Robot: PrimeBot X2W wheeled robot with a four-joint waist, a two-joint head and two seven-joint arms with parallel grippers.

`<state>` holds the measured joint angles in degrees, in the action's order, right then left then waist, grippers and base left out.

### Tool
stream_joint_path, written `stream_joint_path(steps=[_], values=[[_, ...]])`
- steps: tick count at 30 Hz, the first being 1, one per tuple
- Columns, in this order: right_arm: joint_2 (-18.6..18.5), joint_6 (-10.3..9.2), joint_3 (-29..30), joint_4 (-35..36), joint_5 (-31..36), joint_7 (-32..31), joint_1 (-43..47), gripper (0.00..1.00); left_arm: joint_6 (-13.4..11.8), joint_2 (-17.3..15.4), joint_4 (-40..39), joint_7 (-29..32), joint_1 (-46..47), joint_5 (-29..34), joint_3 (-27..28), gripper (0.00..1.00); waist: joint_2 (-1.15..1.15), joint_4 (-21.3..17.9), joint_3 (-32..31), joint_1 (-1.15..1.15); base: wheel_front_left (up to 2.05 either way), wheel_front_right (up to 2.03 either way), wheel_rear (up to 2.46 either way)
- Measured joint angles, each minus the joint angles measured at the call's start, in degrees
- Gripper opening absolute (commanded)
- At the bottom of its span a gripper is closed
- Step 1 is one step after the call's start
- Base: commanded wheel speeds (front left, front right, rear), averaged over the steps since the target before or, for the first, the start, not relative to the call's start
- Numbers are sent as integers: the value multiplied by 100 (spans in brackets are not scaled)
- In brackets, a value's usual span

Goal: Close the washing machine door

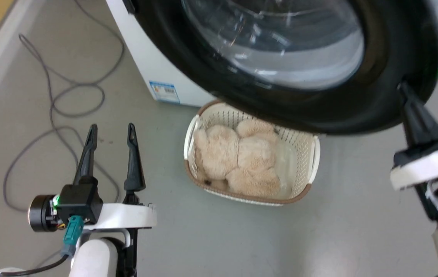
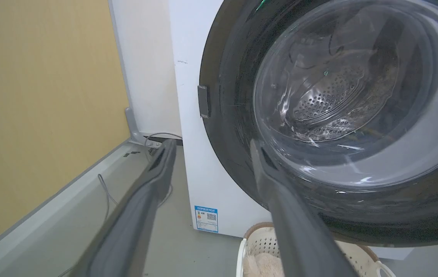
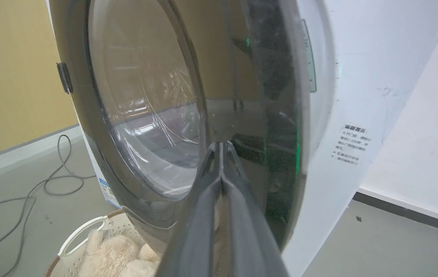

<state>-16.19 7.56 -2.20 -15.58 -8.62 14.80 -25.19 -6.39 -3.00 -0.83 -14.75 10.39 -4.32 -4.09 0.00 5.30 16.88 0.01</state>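
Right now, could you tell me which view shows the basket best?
The head view: nearly the whole basket shows from above, its far rim hidden behind the washing machine door. Both wrist views catch just a corner at their bottom edge.

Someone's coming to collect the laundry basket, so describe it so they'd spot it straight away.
Look for the white washing machine with its round black-rimmed door. On the grey floor below that door sits a cream perforated basket with a brown rim, holding a fluffy beige bundle; its lattice walls set it apart from the smooth machine.
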Motion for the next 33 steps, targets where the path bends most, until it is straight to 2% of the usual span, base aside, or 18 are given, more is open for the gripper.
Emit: stream_joint_path(steps=[5,13,22,29,33], values=[[-5,2,269,-446,55,0,-605,0,-9,5,5,0,136,-43,-65,100,0,69,291,0,0,0,0],[-52,1,742,-1062,170,0,-1317,0,-158,12,-2,0,260,-289,-159,100,0,173,521,0,0,0,0],[-143,-1,954,-1728,437,0,-1980,0,-211,14,7,0,346,-353,-201,100,0,197,649,0,0,0,0],[-80,-2,1003,-1845,513,0,-2102,0,-250,15,60,0,359,-393,-145,100,0,150,575,0,0,0,0],[-20,-2,985,-1627,516,0,-2005,0,-247,16,138,0,306,-379,-40,100,0,75,396,0,0,0,0]])
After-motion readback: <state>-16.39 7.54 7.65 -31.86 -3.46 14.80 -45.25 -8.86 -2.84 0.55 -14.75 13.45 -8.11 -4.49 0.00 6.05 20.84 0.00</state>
